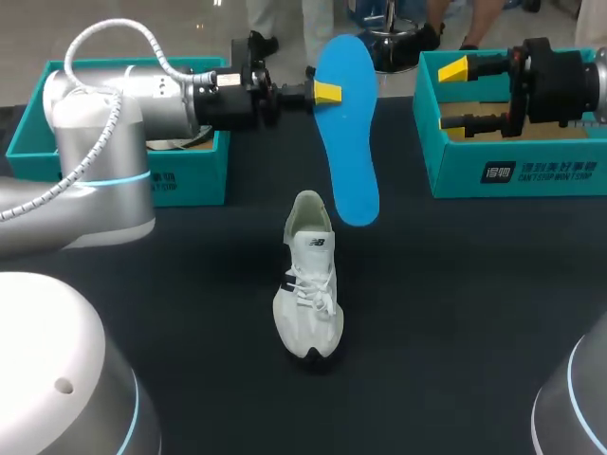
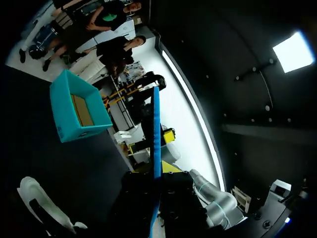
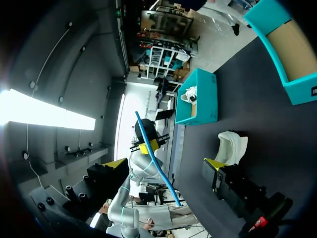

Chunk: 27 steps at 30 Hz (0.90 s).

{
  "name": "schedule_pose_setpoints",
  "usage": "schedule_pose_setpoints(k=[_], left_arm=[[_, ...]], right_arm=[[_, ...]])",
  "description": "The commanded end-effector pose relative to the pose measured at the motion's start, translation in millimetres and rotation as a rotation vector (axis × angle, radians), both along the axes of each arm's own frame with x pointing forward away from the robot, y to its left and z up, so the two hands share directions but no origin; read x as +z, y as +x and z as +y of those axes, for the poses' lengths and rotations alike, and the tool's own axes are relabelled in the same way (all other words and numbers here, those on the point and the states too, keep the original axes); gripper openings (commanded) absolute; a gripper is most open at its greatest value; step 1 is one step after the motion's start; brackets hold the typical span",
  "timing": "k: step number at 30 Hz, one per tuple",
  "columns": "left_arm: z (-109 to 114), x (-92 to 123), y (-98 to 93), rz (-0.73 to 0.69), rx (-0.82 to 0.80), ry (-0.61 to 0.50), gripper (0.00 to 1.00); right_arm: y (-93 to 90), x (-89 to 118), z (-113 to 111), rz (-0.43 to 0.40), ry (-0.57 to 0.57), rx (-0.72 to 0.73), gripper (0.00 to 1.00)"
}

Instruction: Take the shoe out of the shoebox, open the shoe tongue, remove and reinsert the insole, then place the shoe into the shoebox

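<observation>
**Over the table ctr: insole aloft in L gripper, shoe out of its box**

Over the dark table (image 1: 455,322), I am gripping the blue insole (image 1: 346,142) w/ my L gripper (image 1: 321,93), fingers clamping it from two sides near its upper end. The insole is hanging roughly upright in the air, broad face toward the head cam. In the L wrist view it is showing edge-on, running out btwn the fingers. Its lower end is sitting just beside the heel of the shoe (image 1: 308,284) in the head view. I cannot tell whether they are touching.

The white shoe is standing upright on its sole at mid-table, laces up, toe pointing toward my base.

I am keeping my R gripper (image 1: 457,95) released, fingers spread w/ nothing btwn them, hovering above the R shoebox (image 1: 455,180). The L shoebox (image 1: 194,175) is lying at the far L, partly behind my L arm.
</observation>
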<state>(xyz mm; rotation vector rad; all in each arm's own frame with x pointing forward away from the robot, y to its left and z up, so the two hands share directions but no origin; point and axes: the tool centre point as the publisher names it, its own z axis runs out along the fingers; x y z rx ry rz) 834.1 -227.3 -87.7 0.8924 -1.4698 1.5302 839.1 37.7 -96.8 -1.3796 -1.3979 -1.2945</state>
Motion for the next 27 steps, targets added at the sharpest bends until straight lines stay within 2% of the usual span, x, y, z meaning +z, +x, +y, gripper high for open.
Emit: schedule_pose_setpoints(k=[1, 5, 11, 14, 15, 18, 27], left_arm=[[-1.8, -6.0, 2.9, 0.011, -0.013, -0.018, 0.0], [0.0, -8.2, 4.2, 0.041, -0.038, -0.029, 0.0], [1.6, -16.0, 8.9, 0.181, -0.079, -0.037, 0.0], [-0.8, -19.2, 11.0, 0.184, -0.073, -0.026, 0.0], [-1.3, -20.1, 11.6, 0.195, -0.074, -0.027, 0.0], [-2.7, -22.0, 13.6, 0.233, -0.072, -0.039, 0.0], [-5.7, -25.1, 18.6, 0.297, -0.036, -0.023, 0.0]], right_arm=[[0.5, 0.0, 1.1, 0.001, -0.002, 0.0, 1.0], [0.5, 0.0, 1.1, 0.001, -0.002, 0.0, 1.0], [0.5, 0.0, 1.1, 0.001, -0.002, 0.0, 1.0], [-0.2, 9.3, 2.8, -0.004, -0.102, -0.004, 1.0], [-0.9, 11.7, 3.6, 0.003, -0.175, -0.011, 1.0], [-5.0, 17.7, 8.7, 0.012, -0.292, -0.035, 1.0], [-16.8, 27.3, 24.5, 0.006, -0.46, -0.059, 1.0]])
